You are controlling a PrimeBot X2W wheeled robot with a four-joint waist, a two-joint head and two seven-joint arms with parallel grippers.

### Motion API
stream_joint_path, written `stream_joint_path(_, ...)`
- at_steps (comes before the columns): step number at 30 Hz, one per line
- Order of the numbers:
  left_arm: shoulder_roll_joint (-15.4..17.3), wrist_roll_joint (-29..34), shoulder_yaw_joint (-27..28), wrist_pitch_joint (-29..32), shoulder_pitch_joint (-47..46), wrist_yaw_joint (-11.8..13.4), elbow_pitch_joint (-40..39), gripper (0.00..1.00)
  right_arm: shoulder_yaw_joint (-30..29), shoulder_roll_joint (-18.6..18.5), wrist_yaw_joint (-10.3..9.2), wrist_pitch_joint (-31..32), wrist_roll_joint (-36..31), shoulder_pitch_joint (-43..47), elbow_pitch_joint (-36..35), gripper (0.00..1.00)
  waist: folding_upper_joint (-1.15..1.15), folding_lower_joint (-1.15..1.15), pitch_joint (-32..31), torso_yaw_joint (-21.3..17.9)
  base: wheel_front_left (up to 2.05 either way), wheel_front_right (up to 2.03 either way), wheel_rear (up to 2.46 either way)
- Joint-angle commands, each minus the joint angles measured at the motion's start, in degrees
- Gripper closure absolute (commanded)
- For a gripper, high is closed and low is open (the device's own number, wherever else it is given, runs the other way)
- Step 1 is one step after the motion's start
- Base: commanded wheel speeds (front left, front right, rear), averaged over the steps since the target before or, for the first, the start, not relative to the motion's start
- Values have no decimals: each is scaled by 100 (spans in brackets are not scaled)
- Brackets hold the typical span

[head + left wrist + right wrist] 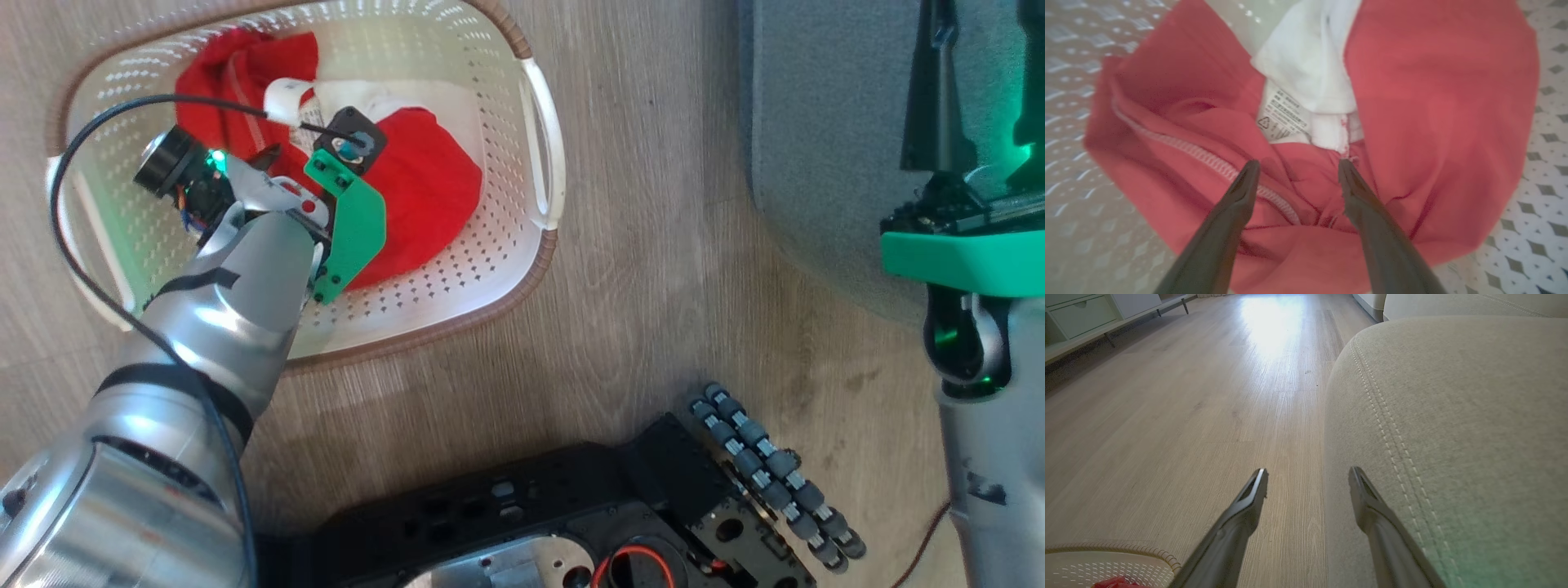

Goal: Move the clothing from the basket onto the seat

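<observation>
Wood floor [637, 245] w/ basket [545, 122] on it, seat [1453, 416] close by at right. Red clothing [424, 188] bunched inside basket. L gripper [1297, 163] down in basket, fingers wide apart over the fabric — nothing gripped. R gripper [1308, 471] wide apart too, empty — at seat's edge.

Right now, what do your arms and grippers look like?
The left arm is glossy silver with black bands, the right arm pale grey. Each wrist carries a bright green bracket. A thin black cable loops to the left wrist. The left gripper and right gripper each have two long, dark, tapering fingers.
</observation>
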Motion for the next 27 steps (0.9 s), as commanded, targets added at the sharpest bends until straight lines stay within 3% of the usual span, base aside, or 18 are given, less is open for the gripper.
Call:
stream_joint_path(1,102,54,-14,79,18,-55,-44,0,97,41,0,-2,77,172,-68,0,0,0,79,-34,0,0,0)
stream_joint_path(8,55,244,-413,455,-65,-479,-39,0,103,56,0,-2,70,168,-82,0,0,0,229,-18,0,0,0)
stream_joint_path(20,25,361,-741,844,-141,-583,-37,0,186,116,0,-2,53,254,-168,0,0,0,356,-65,0,0,0)
stream_joint_path(27,185,303,-795,1050,-172,-581,-37,0,268,188,0,-2,58,242,-211,0,0,0,462,-181,0,0,0)
